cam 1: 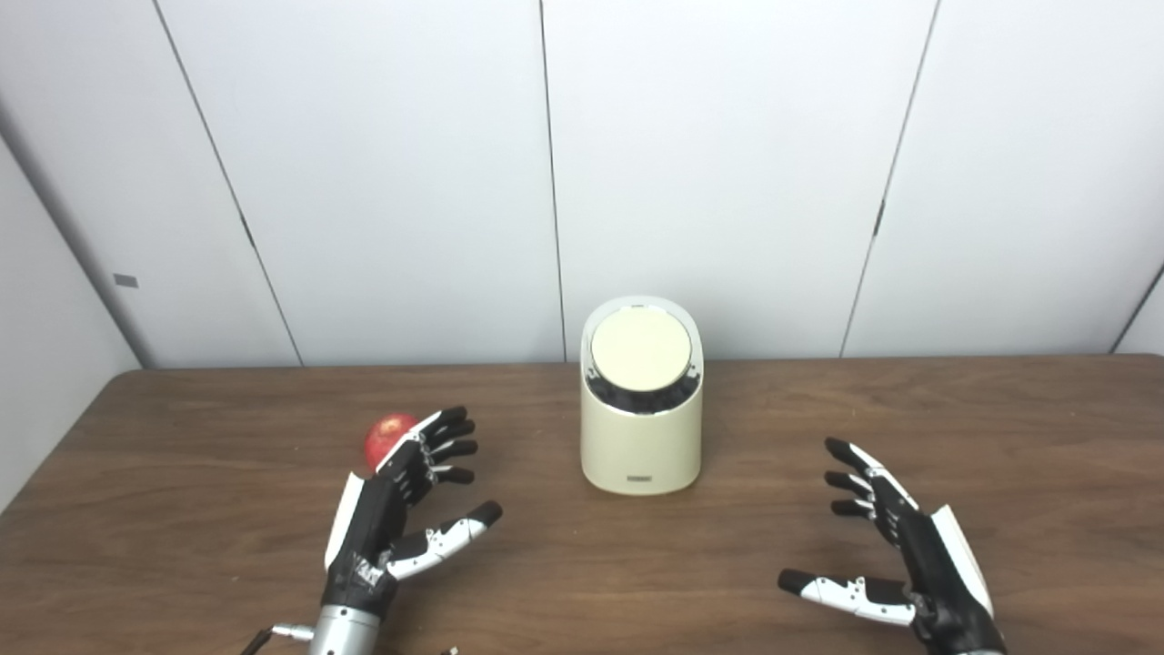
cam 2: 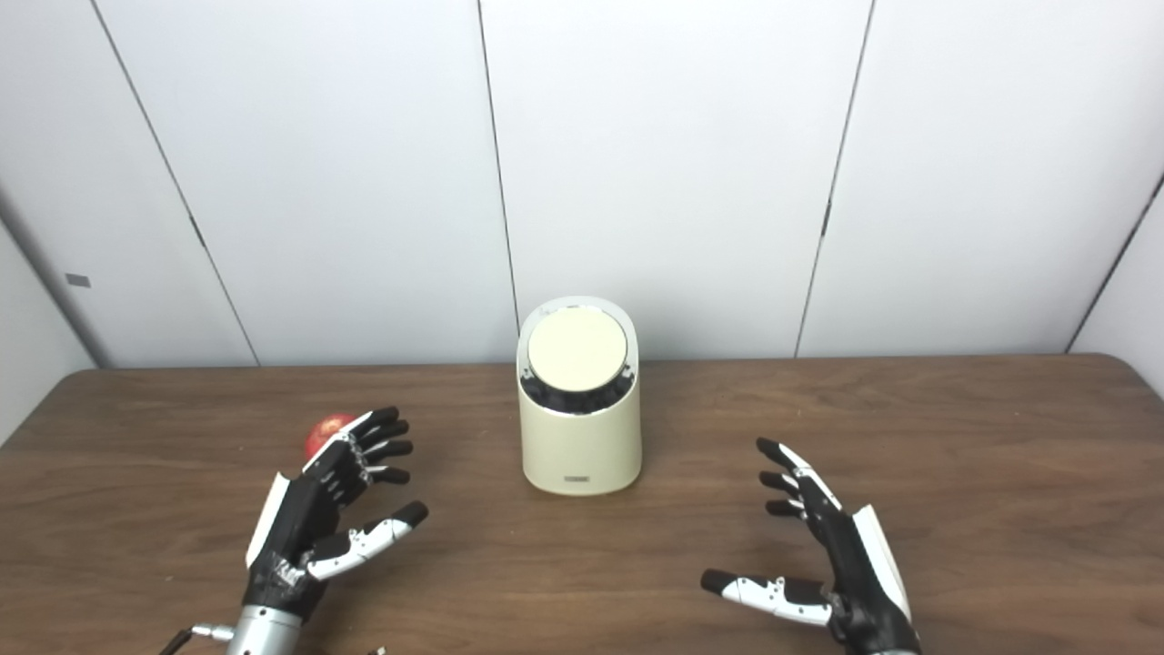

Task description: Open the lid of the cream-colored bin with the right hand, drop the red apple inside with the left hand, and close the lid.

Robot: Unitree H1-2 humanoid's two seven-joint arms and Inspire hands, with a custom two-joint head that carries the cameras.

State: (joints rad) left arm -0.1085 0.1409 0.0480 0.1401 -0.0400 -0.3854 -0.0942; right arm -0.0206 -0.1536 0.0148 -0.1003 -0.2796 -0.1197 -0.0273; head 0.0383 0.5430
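The cream-colored bin [cam 1: 641,437] stands upright at the middle of the brown table, its round lid [cam 1: 640,349] shut and tilted toward me. A red apple [cam 1: 389,438] rests on the table to the bin's left, partly hidden behind my left hand's fingers. My left hand [cam 1: 400,509] is open, palm facing right, just in front of the apple and not holding it. My right hand [cam 1: 896,546] is open too, fingers spread, low over the table to the right of the bin and well apart from it.
The brown wooden table [cam 1: 818,409] ends at a white panelled wall [cam 1: 727,182] right behind the bin. A cable with a small metal plug is attached to my left wrist.
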